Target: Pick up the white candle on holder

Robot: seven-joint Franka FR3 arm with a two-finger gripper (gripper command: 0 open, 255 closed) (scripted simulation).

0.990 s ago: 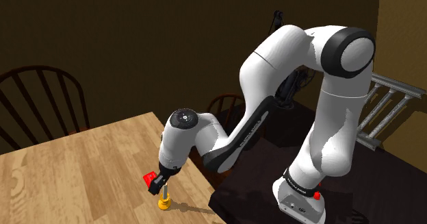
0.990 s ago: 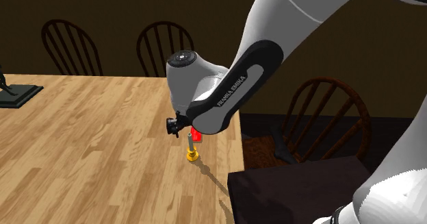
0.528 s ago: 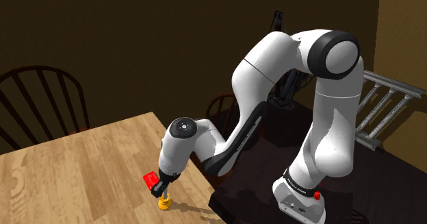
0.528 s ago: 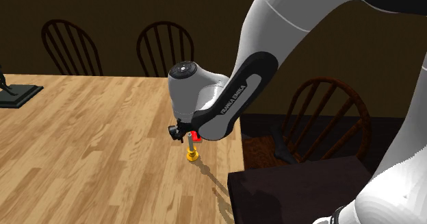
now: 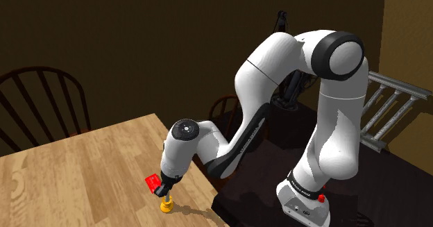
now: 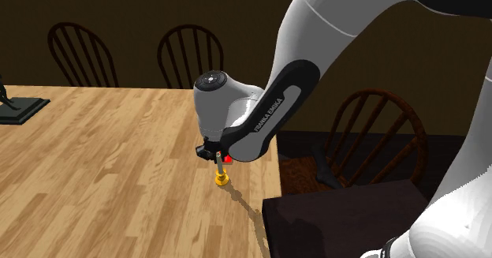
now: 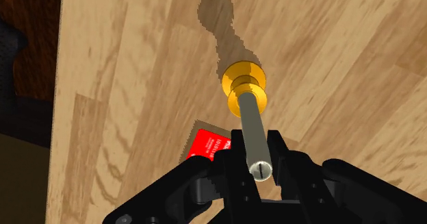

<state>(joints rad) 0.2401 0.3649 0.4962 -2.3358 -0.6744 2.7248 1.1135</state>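
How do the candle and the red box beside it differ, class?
The candle is pale, slender and upright in a gold holder; the red box lies flat. The fingers clasp the candle; the red box lies free. Both are on the wooden table.

I see my black gripper (image 7: 259,157) around a pale grey candle (image 7: 253,127), duller than true white. Its holder (image 7: 244,84) is glossy golden yellow. Just beside the fingers lies a bright red card (image 7: 207,146) with small white print. Beneath the tool, the table (image 7: 123,85) is light tan wood with streaky plank grain. The arm (image 5: 277,66) is white with black joints.
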